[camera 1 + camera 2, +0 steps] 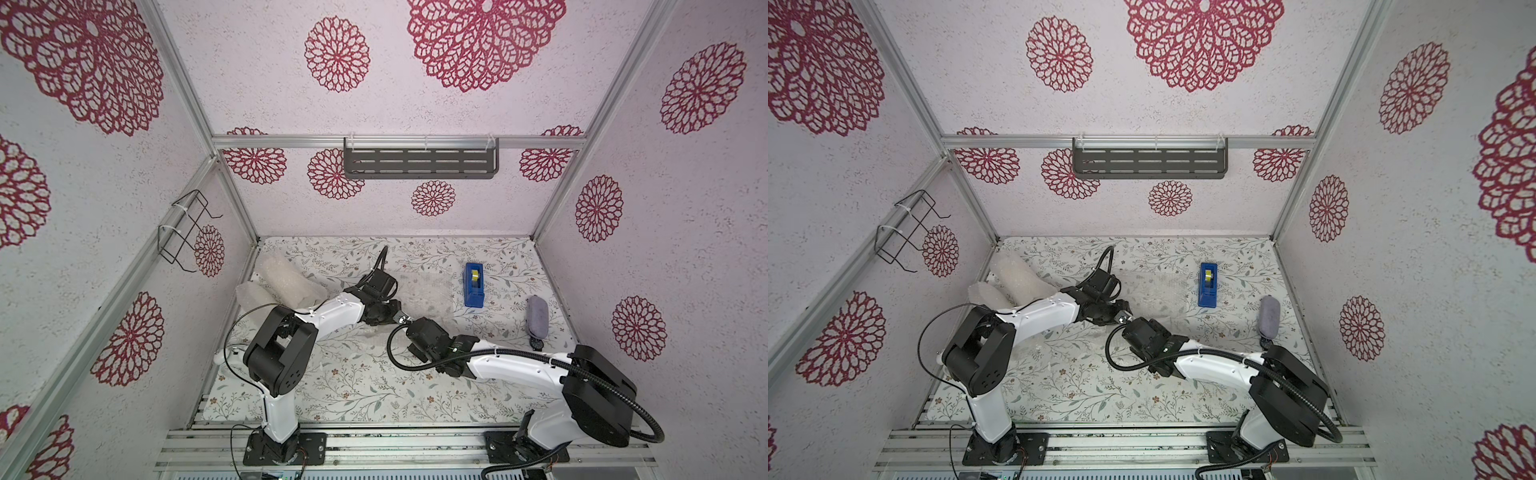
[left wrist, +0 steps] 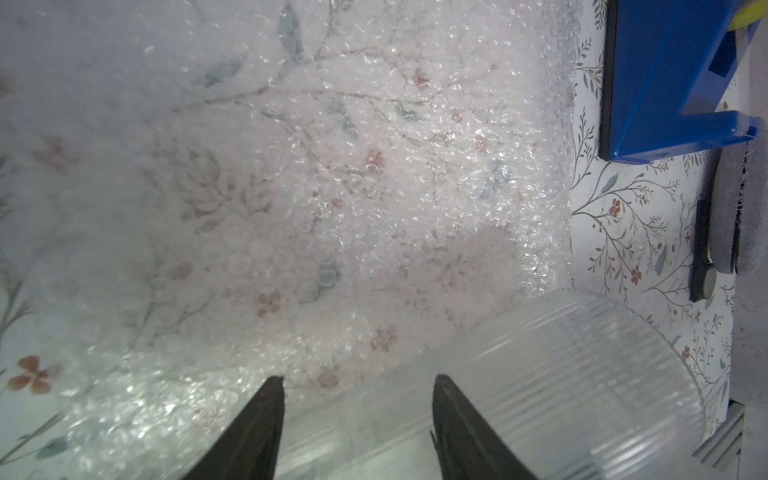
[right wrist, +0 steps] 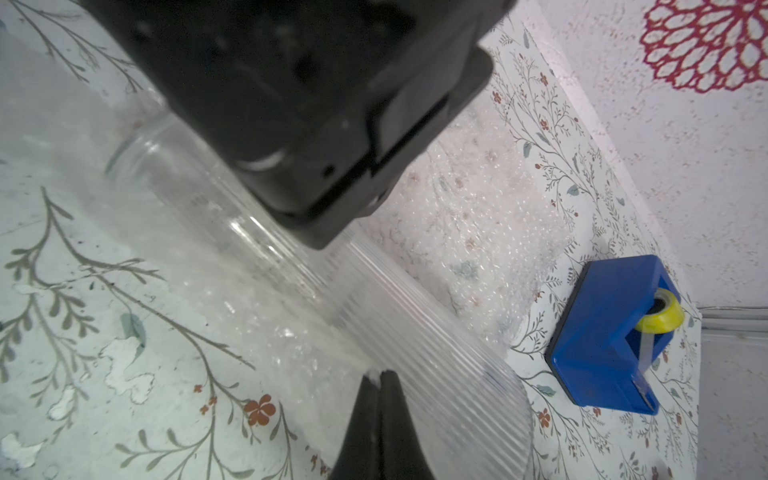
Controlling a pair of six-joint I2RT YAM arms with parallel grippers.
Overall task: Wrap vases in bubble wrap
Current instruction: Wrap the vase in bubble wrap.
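Reaching inward — left hand [image 2: 358,377] jaws apart over vase [image 2: 582,374] | right hand [image 3: 380,374] closed tight beside it

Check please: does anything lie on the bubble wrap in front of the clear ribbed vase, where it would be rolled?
Nothing visible does. The vase lies on its side at the sheet's edge, and the bubble wrap ahead of it is bare. The blue tape dispenser stands beside the sheet, off it.
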